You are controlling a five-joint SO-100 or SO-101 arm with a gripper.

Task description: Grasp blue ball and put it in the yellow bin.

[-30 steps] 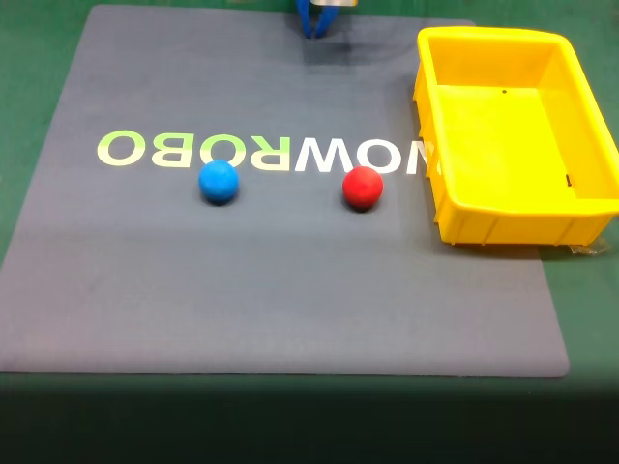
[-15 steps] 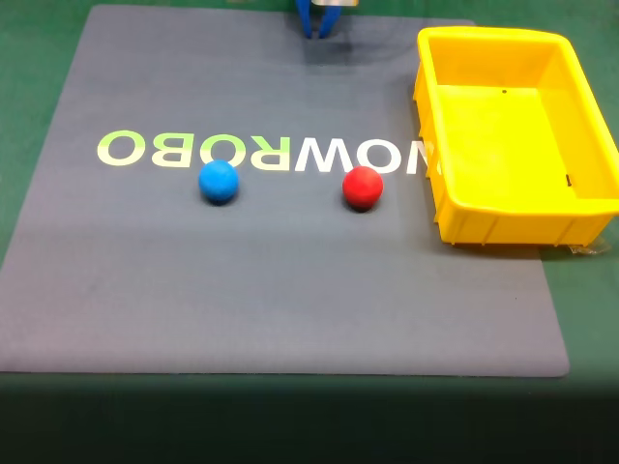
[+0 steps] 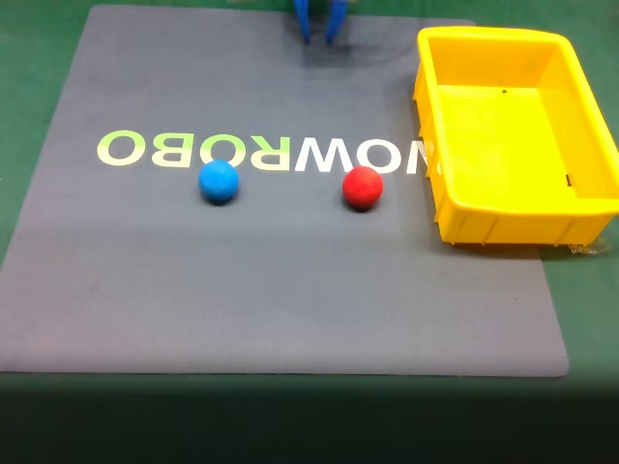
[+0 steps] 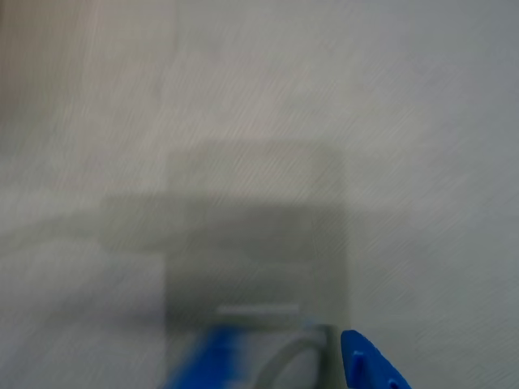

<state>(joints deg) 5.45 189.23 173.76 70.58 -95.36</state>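
The blue ball (image 3: 219, 181) rests on the grey mat in the fixed view, left of centre, just below the printed letters. The yellow bin (image 3: 513, 228) stands at the mat's right edge, with nothing in the part of its inside that shows. My blue gripper (image 3: 319, 29) hangs at the top edge of the fixed view, far behind the ball, its two fingers apart and holding nothing. The wrist view is blurred. It shows my gripper (image 4: 292, 365) at the bottom edge, over bare mat and its own shadow.
A red ball (image 3: 363, 187) lies between the blue ball and the bin, about level with the blue one. The grey mat (image 3: 290, 300) with pale lettering covers a green table (image 3: 29, 116). Open mat lies in front of both balls.
The gripper's fingers, close together at the top edge earlier, now stand apart. Both balls and the bin have stayed put.
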